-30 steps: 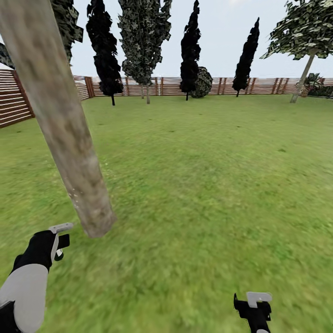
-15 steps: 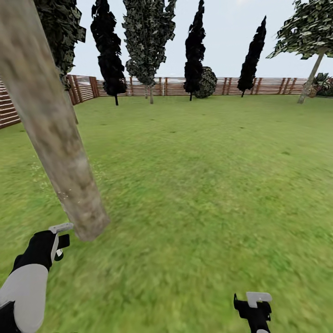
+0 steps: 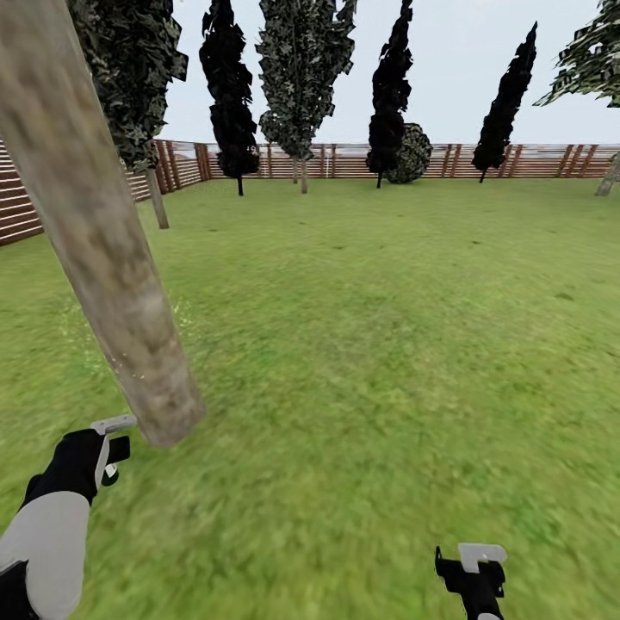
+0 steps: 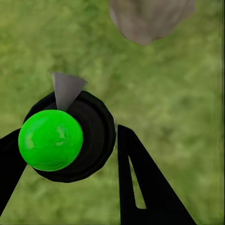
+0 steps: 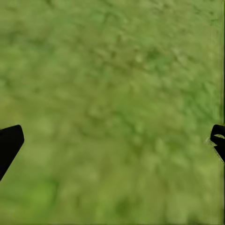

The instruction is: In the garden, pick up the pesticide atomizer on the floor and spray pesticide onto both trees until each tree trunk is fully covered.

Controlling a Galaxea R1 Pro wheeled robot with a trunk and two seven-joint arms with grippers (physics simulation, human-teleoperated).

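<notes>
A thick, pale mottled tree trunk (image 3: 112,258) leans across the left of the head view, its foot on the grass just ahead of my left gripper (image 3: 112,441). That gripper is shut on the pesticide atomizer (image 4: 70,140), a black round body with a bright green ball on top and a grey nozzle pointing toward the trunk's base (image 4: 150,18). My right gripper (image 3: 470,561) hangs low at the right, open over bare grass (image 5: 115,136), nothing between its fingers. A second tree with a spreading crown (image 3: 594,60) stands far off by the fence at the right edge.
The green lawn (image 3: 387,327) stretches to a brown slat fence (image 3: 344,161). Black column-shaped trees (image 3: 392,86) and a leafy tree (image 3: 306,77) line the back; another leafy tree (image 3: 138,86) stands at the left by the fence.
The whole head view has shifted to the right, so the camera has turned left. Both arms keep their places in the picture, and the near trunk stays close to the left gripper.
</notes>
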